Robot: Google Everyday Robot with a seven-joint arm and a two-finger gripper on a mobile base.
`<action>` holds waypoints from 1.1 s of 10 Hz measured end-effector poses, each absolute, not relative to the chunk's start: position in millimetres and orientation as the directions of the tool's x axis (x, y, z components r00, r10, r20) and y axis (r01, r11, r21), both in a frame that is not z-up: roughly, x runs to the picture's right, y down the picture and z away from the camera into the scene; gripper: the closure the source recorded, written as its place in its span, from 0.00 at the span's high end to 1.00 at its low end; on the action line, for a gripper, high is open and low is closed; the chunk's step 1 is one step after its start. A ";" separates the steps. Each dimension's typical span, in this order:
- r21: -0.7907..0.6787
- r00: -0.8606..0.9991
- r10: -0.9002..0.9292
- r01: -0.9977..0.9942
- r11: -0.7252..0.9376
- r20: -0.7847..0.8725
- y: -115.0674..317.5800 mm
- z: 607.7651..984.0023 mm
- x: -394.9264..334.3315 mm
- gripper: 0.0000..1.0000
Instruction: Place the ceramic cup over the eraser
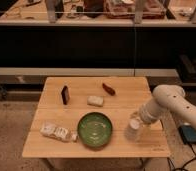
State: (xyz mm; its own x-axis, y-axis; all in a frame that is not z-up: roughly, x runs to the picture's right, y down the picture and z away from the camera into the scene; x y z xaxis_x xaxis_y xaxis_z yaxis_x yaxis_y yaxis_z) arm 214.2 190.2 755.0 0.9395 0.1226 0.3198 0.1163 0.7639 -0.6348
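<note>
The ceramic cup (pixel 133 130) is small and white and stands near the table's front right, right of the green bowl (pixel 94 130). My gripper (pixel 140 119) is at the end of the white arm, right at the cup's upper right side, touching or nearly touching it. The eraser (pixel 65 94) is a small dark block on the table's back left, far from the cup and the gripper.
A pale whitish block (pixel 95 100) lies mid-table and a dark red oblong thing (pixel 108 89) behind it. A clear bottle with a pale label lies at the front left. The wooden table (pixel 51 150) is small, with floor all round. A dark shelf unit stands behind.
</note>
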 end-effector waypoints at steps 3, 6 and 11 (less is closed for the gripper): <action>-0.637 0.950 0.101 0.118 0.762 0.296 196.6 763.2 212.8 0.63; -0.636 0.951 0.099 0.118 0.763 0.295 200.8 765.9 207.8 0.37; -0.634 0.943 0.113 0.118 0.764 0.312 189.2 759.1 200.9 0.00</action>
